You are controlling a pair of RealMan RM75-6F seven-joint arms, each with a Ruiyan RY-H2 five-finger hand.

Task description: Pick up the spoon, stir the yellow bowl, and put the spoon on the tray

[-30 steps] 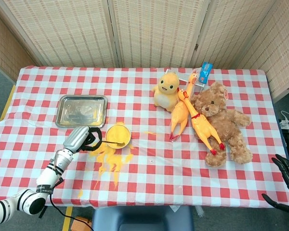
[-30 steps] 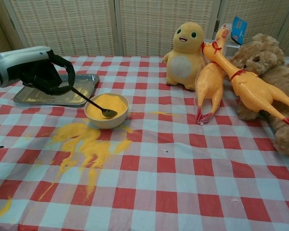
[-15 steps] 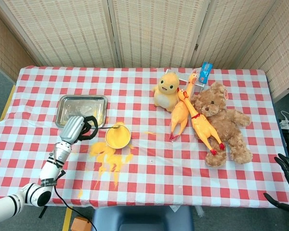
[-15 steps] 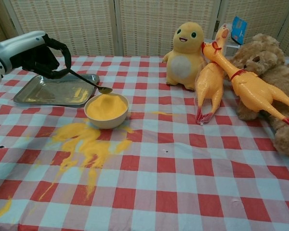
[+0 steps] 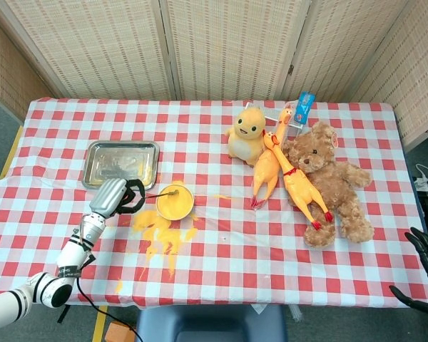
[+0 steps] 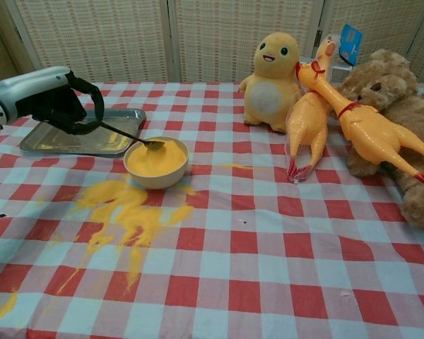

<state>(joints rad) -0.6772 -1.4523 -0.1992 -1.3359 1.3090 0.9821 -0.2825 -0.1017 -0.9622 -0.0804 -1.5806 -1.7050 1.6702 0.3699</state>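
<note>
The yellow bowl (image 6: 156, 162) (image 5: 175, 201), full of yellow powder, stands left of the table's middle. My left hand (image 6: 60, 104) (image 5: 124, 197) holds a dark spoon (image 6: 127, 134) (image 5: 162, 192) by its handle, left of the bowl. The spoon's scoop sits over the bowl's far rim, at the powder's surface. The metal tray (image 6: 49, 141) (image 5: 103, 164) lies just behind my left hand. My right hand (image 5: 426, 256) hangs off the table's right front corner, fingers spread, holding nothing.
Spilled yellow powder (image 6: 124, 212) streaks the cloth in front of the bowl. A yellow plush (image 6: 271, 73), two rubber chickens (image 6: 307, 116) and a teddy bear (image 6: 403, 120) crowd the right half. A blue card (image 6: 350, 42) stands behind them.
The spoon was down in the powder, then rose above the bowl's far rim, and has now dropped back to the rim. My left hand moved back towards the tray, then slightly forward.
</note>
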